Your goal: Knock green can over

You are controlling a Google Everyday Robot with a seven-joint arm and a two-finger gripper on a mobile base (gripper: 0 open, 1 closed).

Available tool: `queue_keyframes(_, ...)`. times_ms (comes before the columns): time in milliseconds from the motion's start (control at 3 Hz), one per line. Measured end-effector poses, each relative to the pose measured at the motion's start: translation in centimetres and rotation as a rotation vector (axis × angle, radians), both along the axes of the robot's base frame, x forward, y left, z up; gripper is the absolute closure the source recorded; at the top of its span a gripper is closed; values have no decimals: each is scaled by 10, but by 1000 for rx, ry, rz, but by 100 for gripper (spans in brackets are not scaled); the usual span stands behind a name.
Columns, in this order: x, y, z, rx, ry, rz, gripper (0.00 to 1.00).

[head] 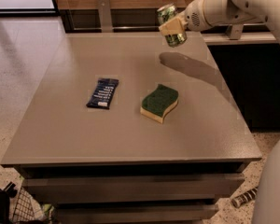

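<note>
A broad grey surface [74, 139] filled most of the camera view, with shallow drawer-like tiers below its front edge and a speckled floor [14, 101] to its left. Behind it ran a dark wood-panelled wall. The robot's white arm [238, 3] reached in from the upper right, over the far right corner of the surface, and cast a long dark shadow [191, 69] on the grey top below it.

Near the middle of the surface, slightly right of centre, lay a yellow sponge [159, 102] with its green scouring side up. Just to its left, apart from it, a dark blue snack wrapper [102, 93] with pale lettering lay flat, its long side running roughly front to back. A wire basket [16, 208] showed at the bottom left corner, down on the floor.

At the end of the arm, the gripper [171, 27] hung above the far right part of the surface, well apart from the sponge and the wrapper. Its jaws were clamped on the green can [167, 12], one beige pad pressed across the can's side. The can was held clear of the surface, not touching it, and tilted, its silver top rim leaning up and to the left and its base pointing down to the right.
</note>
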State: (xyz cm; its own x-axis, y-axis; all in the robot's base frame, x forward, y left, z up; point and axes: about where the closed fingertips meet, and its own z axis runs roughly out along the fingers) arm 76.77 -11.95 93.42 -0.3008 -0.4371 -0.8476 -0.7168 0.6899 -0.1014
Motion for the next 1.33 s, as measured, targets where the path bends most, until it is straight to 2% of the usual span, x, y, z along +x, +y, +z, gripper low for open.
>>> queue_keyframes(333, -15, -10, -11, -95, 114, 0, 100)
queue_keyframes(1000, -24, -14, -40, -317, 245, 10, 100)
queue_keyframes(1333, -24, -9, -62, -425, 309, 35, 100)
